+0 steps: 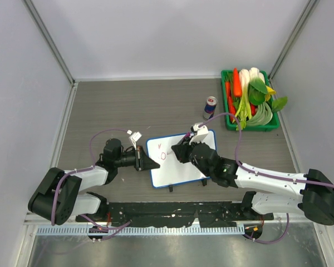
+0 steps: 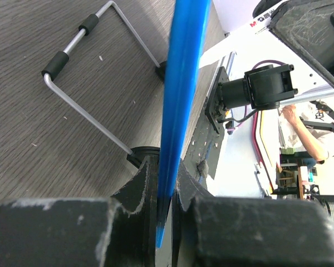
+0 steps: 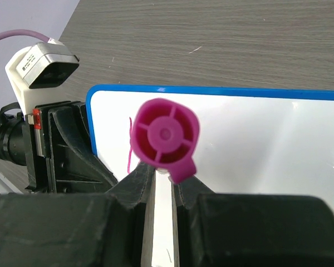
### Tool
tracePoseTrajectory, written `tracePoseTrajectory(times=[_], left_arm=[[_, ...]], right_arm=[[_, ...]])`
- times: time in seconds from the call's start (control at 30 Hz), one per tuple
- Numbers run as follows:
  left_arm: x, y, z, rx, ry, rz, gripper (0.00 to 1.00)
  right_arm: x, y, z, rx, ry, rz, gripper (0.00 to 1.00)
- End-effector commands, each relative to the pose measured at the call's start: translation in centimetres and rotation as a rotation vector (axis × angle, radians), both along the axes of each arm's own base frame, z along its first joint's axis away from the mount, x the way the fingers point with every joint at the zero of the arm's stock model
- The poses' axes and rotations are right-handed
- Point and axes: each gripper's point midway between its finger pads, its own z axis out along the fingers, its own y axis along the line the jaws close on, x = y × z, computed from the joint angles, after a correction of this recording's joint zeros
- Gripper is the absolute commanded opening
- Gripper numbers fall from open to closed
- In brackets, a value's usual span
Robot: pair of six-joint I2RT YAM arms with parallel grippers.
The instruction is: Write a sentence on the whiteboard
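The whiteboard [image 1: 181, 169] lies tilted near the middle of the table, white with a blue rim. Two reddish marks of the sentence [image 1: 162, 151] sit near its upper left corner. My left gripper [image 1: 148, 161] is shut on the board's left edge; in the left wrist view the blue rim [image 2: 181, 83] runs straight between the jaws of that gripper [image 2: 166, 173]. My right gripper [image 3: 164, 175] hovers over the board's upper middle, shut on a pink marker [image 3: 166, 136] seen end-on. A pink stroke [image 3: 128, 151] shows beside it on the whiteboard [image 3: 256, 144]. The marker's tip is hidden.
A green basket [image 1: 229, 123] of vegetables stands at the back right, with a small drink can [image 1: 210, 107] to its left. A wire stand with black sleeves [image 2: 72, 50] lies under the board's edge. Grey walls enclose the table on three sides.
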Motion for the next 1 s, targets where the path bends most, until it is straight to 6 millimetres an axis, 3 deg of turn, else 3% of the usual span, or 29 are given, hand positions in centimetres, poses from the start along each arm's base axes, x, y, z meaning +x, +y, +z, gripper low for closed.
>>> tracePoseTrajectory(times=[0.0,0.47,0.97], left_arm=[[1.2,0.8,-2.3,0.088,0.044,0.092,0.00],[1.2,0.8,-2.4,0.087,0.046,0.089,0.00],[1.2,0.8,-2.3,0.086,0.046,0.090,0.00]], right_arm=[[-0.2,-0.4,-1.1,-0.026,0.025,0.002,0.01],[-0.5,-1.2,-2.6,-0.075,0.056,-0.013,0.01],[1.2,-1.8,0.2,-0.083,-0.023,-0.091,0.02]])
